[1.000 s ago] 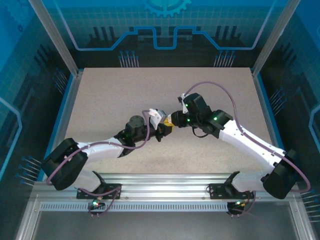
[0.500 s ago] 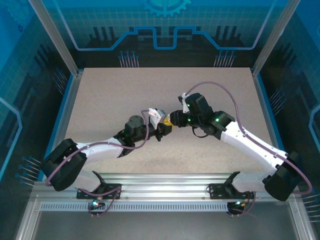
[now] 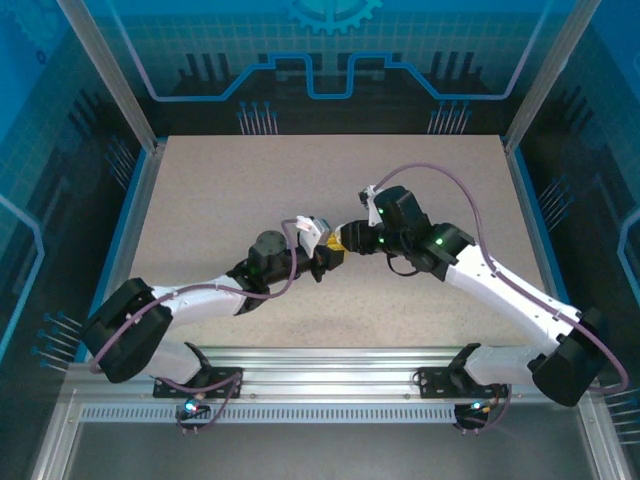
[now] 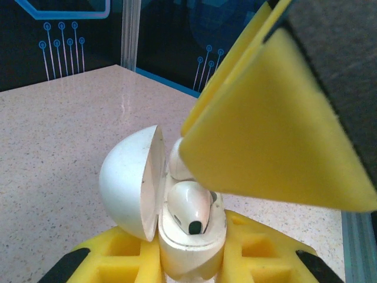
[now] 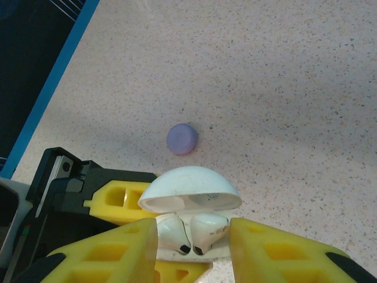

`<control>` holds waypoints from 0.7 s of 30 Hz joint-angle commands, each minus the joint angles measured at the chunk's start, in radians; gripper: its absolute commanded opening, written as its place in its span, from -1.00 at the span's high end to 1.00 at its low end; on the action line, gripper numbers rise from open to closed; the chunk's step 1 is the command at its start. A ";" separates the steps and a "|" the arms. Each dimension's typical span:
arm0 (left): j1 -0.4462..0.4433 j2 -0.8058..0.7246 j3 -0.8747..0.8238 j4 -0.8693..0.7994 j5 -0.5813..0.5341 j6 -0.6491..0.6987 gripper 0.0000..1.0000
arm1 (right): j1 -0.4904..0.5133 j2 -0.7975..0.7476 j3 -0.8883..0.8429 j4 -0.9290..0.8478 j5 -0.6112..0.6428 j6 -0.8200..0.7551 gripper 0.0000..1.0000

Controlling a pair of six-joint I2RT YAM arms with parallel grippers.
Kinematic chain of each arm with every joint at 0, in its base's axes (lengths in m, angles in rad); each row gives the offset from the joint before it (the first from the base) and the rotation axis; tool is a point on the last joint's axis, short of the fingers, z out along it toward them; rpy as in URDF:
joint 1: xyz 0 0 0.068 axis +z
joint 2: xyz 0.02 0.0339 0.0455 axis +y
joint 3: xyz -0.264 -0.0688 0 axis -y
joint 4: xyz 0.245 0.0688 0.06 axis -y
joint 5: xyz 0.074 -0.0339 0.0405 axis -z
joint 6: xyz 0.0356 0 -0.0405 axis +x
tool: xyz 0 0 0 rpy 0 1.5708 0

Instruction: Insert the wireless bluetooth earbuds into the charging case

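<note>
The top camera looks down on a speckled beige worktop [image 3: 200, 200] edged with a blue strip. Aluminium posts [image 3: 108, 75] and blue panels [image 3: 330, 60] box it in, and the panels are printed with circuit traces and a gear emblem. Both arms meet mid-worktop, with the left gripper [image 3: 322, 258] and right gripper [image 3: 339, 240] almost nose to nose. What sits between them is too hidden for me to make out here.

On the left wrist camera, my left jaws are closed on the base of the white charging case [image 4: 189, 250]. The case is upright off the worktop, its domed lid [image 4: 129, 183] swung open to the left. One of the white earbuds [image 4: 189, 207] sits in its well with its dark tip facing me. Another rises behind it, right under the yellow pads [image 4: 265, 130] of the right gripper.

On the right wrist camera, my right jaws stand part open, a yellow finger on either side of the case; I cannot tell whether they touch it. Two white buds lie side by side under the open lid. Beyond them a small pale purple rounded thing [image 5: 181, 139] lies on the worktop, and I can't tell whether it is a bud or a case.
</note>
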State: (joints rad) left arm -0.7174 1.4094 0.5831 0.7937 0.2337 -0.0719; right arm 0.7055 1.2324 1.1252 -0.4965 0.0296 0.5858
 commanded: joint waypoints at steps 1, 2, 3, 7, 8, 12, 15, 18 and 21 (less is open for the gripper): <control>-0.002 -0.035 0.024 0.040 0.022 0.013 0.66 | -0.013 -0.052 -0.004 -0.025 0.010 -0.023 0.21; -0.003 -0.036 0.024 0.037 0.024 0.014 0.67 | -0.015 -0.058 -0.004 -0.028 0.012 -0.027 0.20; -0.003 -0.040 0.024 0.034 0.025 0.014 0.67 | -0.022 -0.067 -0.006 -0.032 0.011 -0.030 0.20; -0.002 -0.050 0.023 0.033 0.064 0.025 0.66 | -0.077 -0.083 -0.016 -0.025 -0.089 -0.056 0.15; -0.003 -0.053 0.023 0.034 0.080 0.028 0.67 | -0.095 -0.085 -0.016 -0.020 -0.134 -0.070 0.11; -0.003 -0.065 0.021 0.046 0.165 0.033 0.65 | -0.190 -0.112 -0.035 0.025 -0.385 -0.176 0.04; -0.003 -0.072 0.030 0.039 0.223 0.032 0.65 | -0.276 -0.136 -0.058 0.064 -0.609 -0.262 -0.20; -0.003 -0.079 0.037 0.039 0.271 0.035 0.64 | -0.329 -0.150 -0.068 0.052 -0.782 -0.391 -0.38; -0.003 -0.089 0.044 0.023 0.306 0.042 0.64 | -0.369 -0.166 -0.074 0.017 -0.913 -0.536 -0.50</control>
State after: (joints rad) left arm -0.7174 1.3540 0.5896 0.7967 0.4545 -0.0662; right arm 0.3660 1.0939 1.0599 -0.4694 -0.6361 0.2375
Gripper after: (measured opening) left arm 0.222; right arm 0.742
